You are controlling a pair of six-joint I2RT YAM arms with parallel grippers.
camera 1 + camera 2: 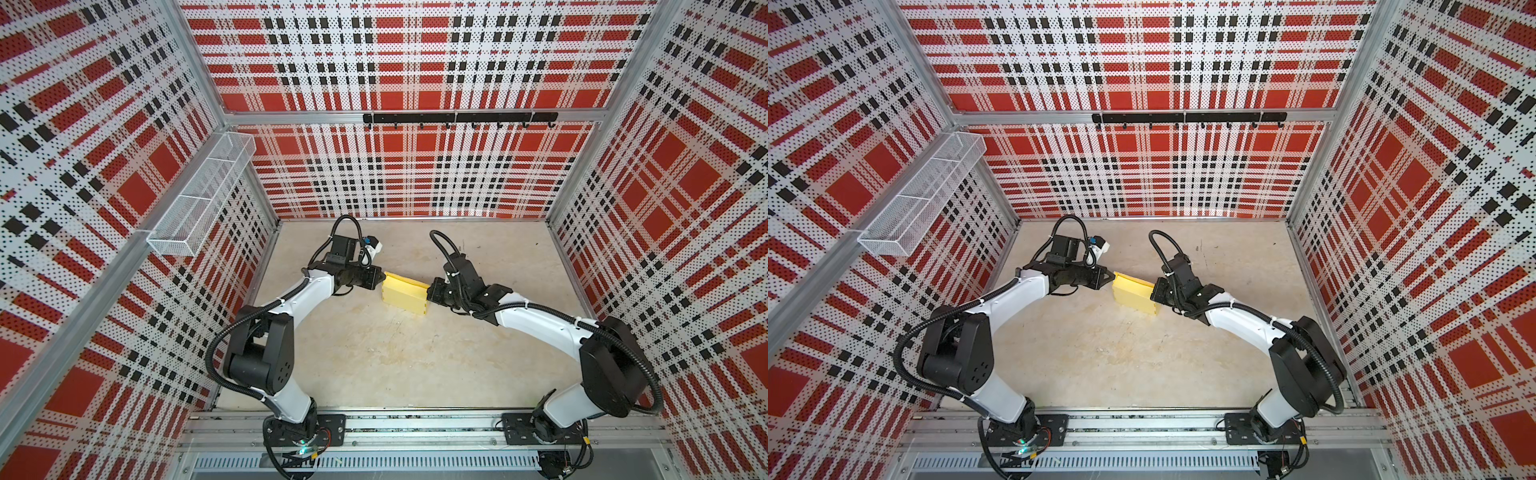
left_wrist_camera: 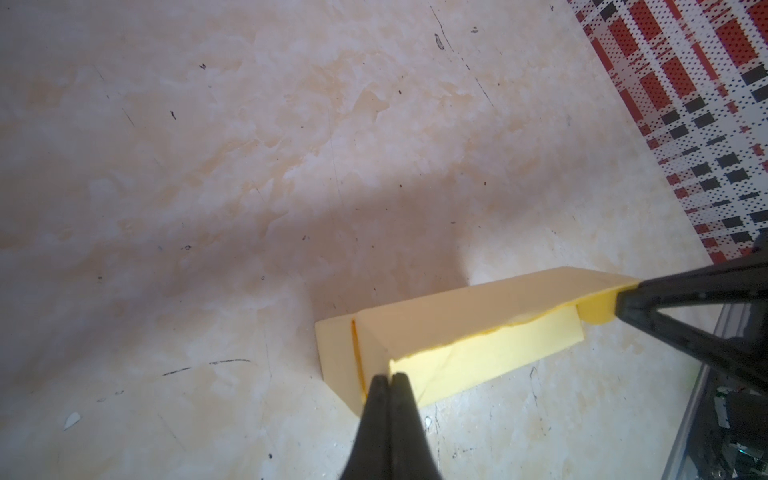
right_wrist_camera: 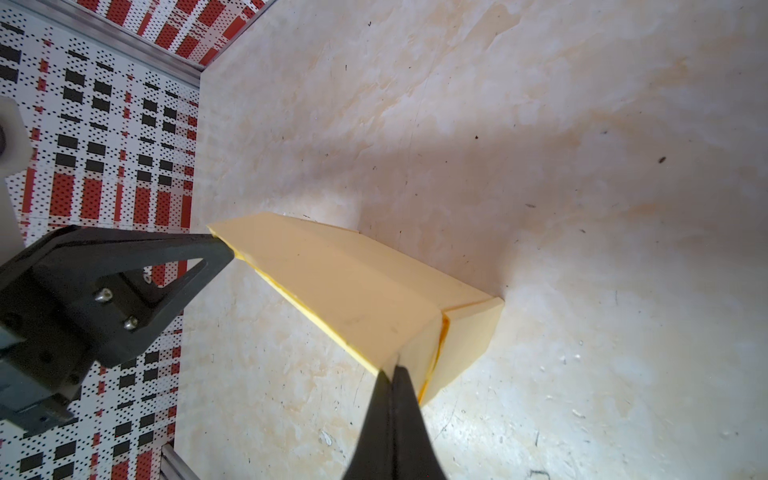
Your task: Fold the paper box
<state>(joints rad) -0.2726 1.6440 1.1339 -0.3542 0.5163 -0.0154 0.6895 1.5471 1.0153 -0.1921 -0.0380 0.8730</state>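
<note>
**Top views.** The paper box (image 1: 405, 296), pale yellow thin cardboard, partly formed, lies on the beige marbled worktop (image 1: 374, 365) in both top views. The black taper-jawed left gripper (image 1: 381, 279) meets the box's left end. The matching right gripper (image 1: 430, 291) meets its right end. Bare worktop surrounds the box on all sides, and the red, black and white plaid perforated walls (image 1: 415, 174) stand well apart from it.

**Left wrist view.** The left gripper (image 2: 390, 376) has its jaws together, pinched on the nearest corner of the box's long lid flap. The right gripper (image 2: 621, 301) sits at the flap's far corner. The flap stands tilted above the box body, and its free edge is slightly wavy.

**Right wrist view.** The right gripper (image 3: 392, 370) has its jaws together on its own flap corner. The left gripper (image 3: 227, 249) is nipped on the opposite corner. A slit shows at the box's end wall.

**Assessment.** The step in hand appears to be closing the lid flap.
- Both corners should travel level and together; uneven motion would likely twist or tear the thin card at the pinch points.
- The free edge needs steering toward the box's front wall.
- Room around the box is ample, so the likelier fault is the light box skidding on the smooth worktop, not a collision
</note>
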